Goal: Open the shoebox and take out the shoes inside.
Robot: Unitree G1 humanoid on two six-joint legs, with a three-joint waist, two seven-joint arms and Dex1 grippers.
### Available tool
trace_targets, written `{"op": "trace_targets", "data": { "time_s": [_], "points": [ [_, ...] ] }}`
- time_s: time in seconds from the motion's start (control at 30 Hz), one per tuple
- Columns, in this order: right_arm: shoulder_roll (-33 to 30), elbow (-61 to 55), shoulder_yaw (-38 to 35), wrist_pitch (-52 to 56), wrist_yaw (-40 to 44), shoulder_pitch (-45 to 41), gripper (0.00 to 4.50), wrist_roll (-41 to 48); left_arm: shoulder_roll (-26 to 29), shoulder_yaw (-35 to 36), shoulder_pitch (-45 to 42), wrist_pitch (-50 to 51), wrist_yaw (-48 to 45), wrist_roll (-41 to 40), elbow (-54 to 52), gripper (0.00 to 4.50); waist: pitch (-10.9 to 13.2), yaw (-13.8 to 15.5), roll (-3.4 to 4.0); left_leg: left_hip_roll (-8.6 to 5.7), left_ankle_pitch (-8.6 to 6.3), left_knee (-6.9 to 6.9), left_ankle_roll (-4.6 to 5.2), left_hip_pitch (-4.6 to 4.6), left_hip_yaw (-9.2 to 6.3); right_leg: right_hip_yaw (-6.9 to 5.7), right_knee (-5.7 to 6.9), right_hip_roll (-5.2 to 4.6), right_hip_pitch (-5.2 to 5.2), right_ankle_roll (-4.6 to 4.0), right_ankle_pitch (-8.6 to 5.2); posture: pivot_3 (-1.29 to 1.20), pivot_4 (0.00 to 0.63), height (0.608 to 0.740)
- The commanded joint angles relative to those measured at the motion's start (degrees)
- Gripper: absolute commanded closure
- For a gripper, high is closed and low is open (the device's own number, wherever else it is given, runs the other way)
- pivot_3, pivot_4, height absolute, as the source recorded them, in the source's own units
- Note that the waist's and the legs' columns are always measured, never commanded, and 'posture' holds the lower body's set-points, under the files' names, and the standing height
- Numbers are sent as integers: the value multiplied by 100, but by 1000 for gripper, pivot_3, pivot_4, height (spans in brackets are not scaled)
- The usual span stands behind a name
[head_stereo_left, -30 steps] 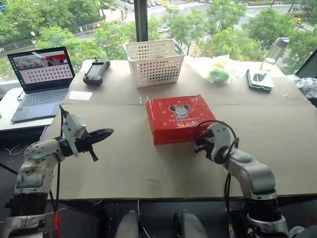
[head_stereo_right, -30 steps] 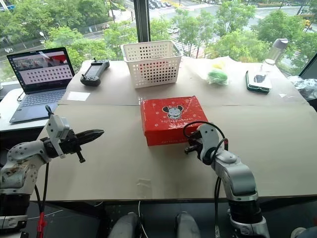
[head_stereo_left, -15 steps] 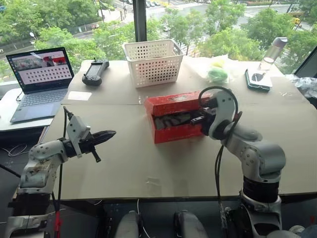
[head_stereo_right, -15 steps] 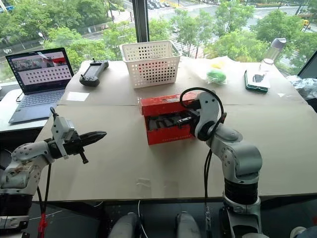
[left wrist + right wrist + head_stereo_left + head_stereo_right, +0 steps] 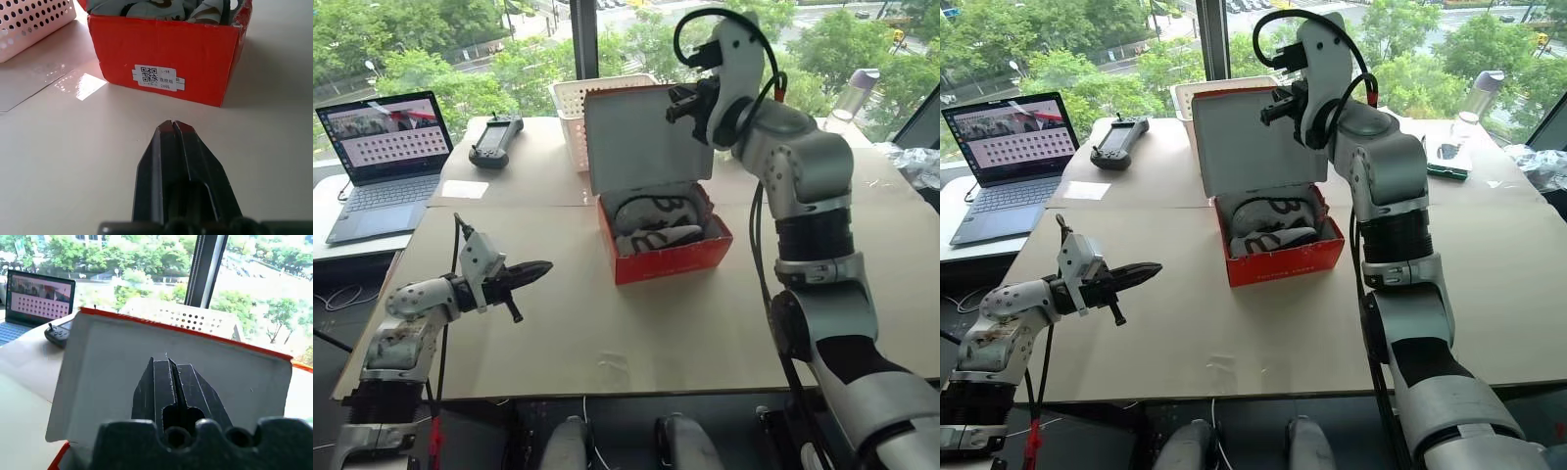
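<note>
We see the broad cardboard-covered worktop (image 5: 607, 323) first, with the red rectangular cardboard shoebox (image 5: 668, 257) at its centre. The box's hinged lid (image 5: 641, 137) stands upright at the far edge, pale grey inside facing us, so the opening step looks done. At twelve o'clock behind the lid stands the white perforated plastic basket (image 5: 570, 98); at ten o'clock sit a black handheld controller (image 5: 495, 143) and an open laptop (image 5: 372, 157).

Our right pincer (image 5: 680, 101) is raised against the lid's upper right part, its two black fingers pressed together with nothing between them; it seems to prop the lid rather than clasp it. Our left pincer (image 5: 536, 268) hovers just above the worktop at nine o'clock from the box, also closed and empty, pointing toward the box's labelled end wall.

Inside lie the small light grey-white sneakers (image 5: 656, 223), side by side, long axes running roughly nine to three. From the right pincer they lie down at six o'clock; from the left, at three o'clock over the wall. We judge the right arm nearer from above, though either pincer must spread first.
</note>
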Motion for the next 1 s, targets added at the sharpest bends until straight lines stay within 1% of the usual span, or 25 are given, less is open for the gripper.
{"op": "trace_targets", "data": {
  "time_s": [0.03, 0.1, 0.17, 0.23, 0.3, 0.33, 0.37, 0.47, 0.57, 0.6, 0.67, 0.73, 0.83, 1.0],
  "points": [
    [-219, -366, 33, 121, 239, 348, 4405, -28, 49, 116, -13, -26, 43, -20, -139, 4500, 1, 18, 1, -4, -1, 0, 1, -7, 1, 1, -4, -4, -3, 3, 1, 0, 150, 733],
    [-338, -588, 83, 242, 403, 524, 4405, -12, 50, 120, 7, -32, 63, -10, -141, 4500, 2, 24, 2, -9, 0, 7, 2, -33, 3, 1, -7, -9, -22, 12, 7, 0, 150, 733],
    [-474, -792, 179, 332, 637, 646, 4405, -1, 45, 118, 19, -29, 79, -6, -145, 4500, 3, 33, 3, -9, 0, 11, 2, -38, 1, 0, -7, -8, -25, 13, 8, 0, 150, 733],
    [-671, -999, 278, 442, 1100, 677, 4405, 145, 42, 101, 25, -13, 78, -8, -141, 4500, 3, 25, 3, -5, 0, 12, 2, -35, -1, -1, -7, -2, -25, 13, 7, 0, 150, 733],
    [-1046, -1092, 521, 399, 1847, 575, 4405, 217, 31, 67, 14, -30, 63, 9, -109, 4500, 3, 25, 3, 1, 0, 12, 2, -24, -3, -1, -5, 4, -20, 13, 5, 0, 150, 733],
    [-1193, -1088, 623, 315, 2084, 514, 3898, 186, 23, 51, 2, -43, 58, 20, -87, 4500, 3, 26, 3, 3, 0, 12, 2, -18, -5, -1, -3, 7, -17, 15, 1, 0, 150, 733],
    [-1333, -1089, 770, 258, 2361, 453, 3713, 170, 17, 42, -7, -53, 54, 28, -71, 4500, 3, 26, 3, 3, 1, 12, 2, -14, -4, -1, 0, 7, -16, 20, -3, 0, 150, 733],
    [-1714, -1294, 1316, -6, 3280, 364, 2665, 77, 0, 9, -38, -81, 34, 53, -24, 4500, 3, 24, 3, 8, 2, 12, 1, 1, -1, -1, 2, 6, -12, 28, -9, 0, 150, 733],
    [-1952, -1349, 1789, -510, 3957, 335, 1683, -163, -12, -28, -49, -69, -53, 19, -32, 4500, 3, 20, 3, 10, 2, 12, 0, 5, 1, 0, 2, 7, -11, 29, -10, 0, 150, 733],
    [-1967, -1199, 1939, -820, 4081, 324, 1267, -336, -18, -13, -34, -62, -111, -46, -81, 4500, 3, 20, 3, 10, 2, 12, 0, 5, 2, 0, 3, 7, -11, 29, -9, 0, 150, 733],
    [-2007, -798, 2195, -1432, 4248, 325, 573, -709, -22, 56, 5, -3, -249, -245, -234, 4500, 3, 28, 3, 10, 2, 12, 0, 6, 5, 0, 3, 6, -12, 29, -9, 0, 150, 733],
    [-2085, -319, 2445, -2133, 4377, 366, 19, -1130, 7, 116, 46, 67, -322, -360, -362, 4500, 3, 40, 3, 9, 3, 13, -1, 5, 8, 0, 2, 6, -12, 28, -9, 0, 150, 733],
    [-2015, 429, 2598, -2928, 4501, 298, 19, -1492, 44, 139, 137, 124, -308, -389, -477, 4500, 4, 63, 2, 5, 3, 13, -2, 4, 11, 0, 1, 0, -11, 25, -7, 0, 150, 733],
    [-1866, 1400, 2714, -3947, 4709, 10, 19, -1992, 34, 170, 259, 178, -227, -366, -581, 4500, 4, 44, 2, 5, 4, 13, -2, 3, 14, 2, 1, 2, -13, 16, -1, 0, 150, 733]
  ]
}}
